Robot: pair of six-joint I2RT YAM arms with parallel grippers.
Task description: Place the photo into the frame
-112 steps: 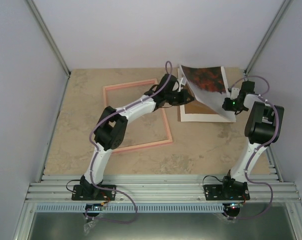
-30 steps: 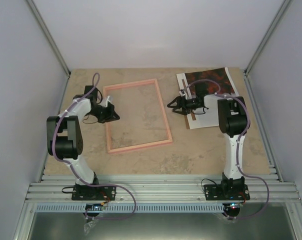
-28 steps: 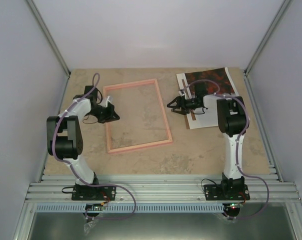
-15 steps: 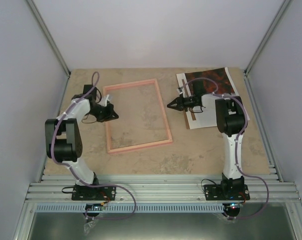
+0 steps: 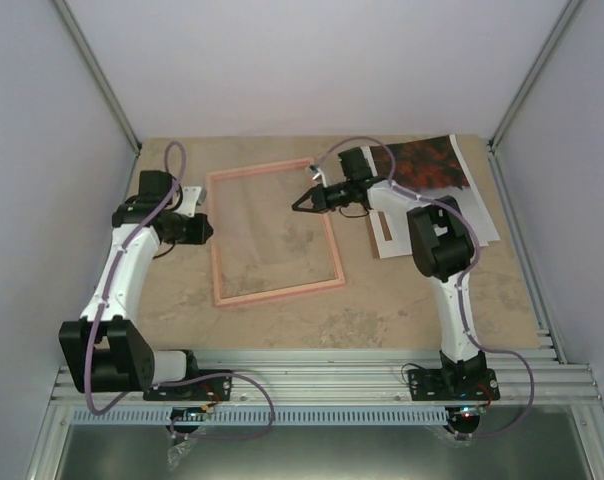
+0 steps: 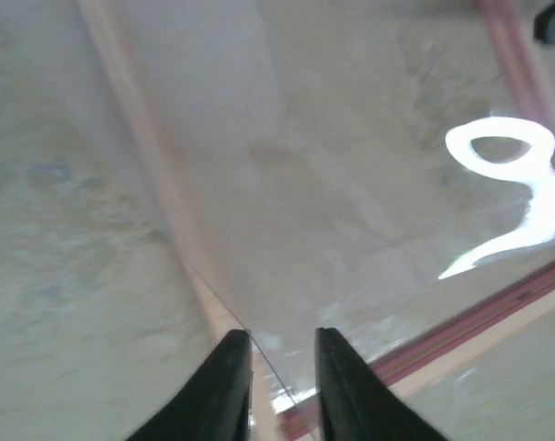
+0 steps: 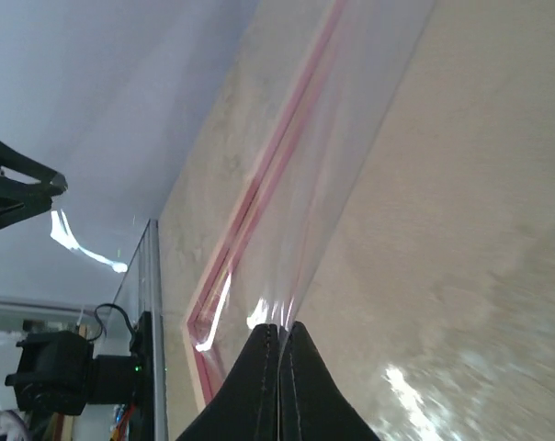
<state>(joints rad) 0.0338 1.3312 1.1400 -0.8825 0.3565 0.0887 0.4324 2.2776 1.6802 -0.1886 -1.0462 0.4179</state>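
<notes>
Pink rectangular frame, right hand pinching clear pane

Left wrist view is pretty much mush. The frame rail smears into the desk, glare blows out a patch, and the left fingers get chopped by the bottom edge, so I can't tell if they're pinching anything. The right fingers are cut off low too, and whatever's at their tips is too thin to make out. From above, the right arm covers part of the photo. A brown strip pokes out beneath, the rest hidden.
</notes>
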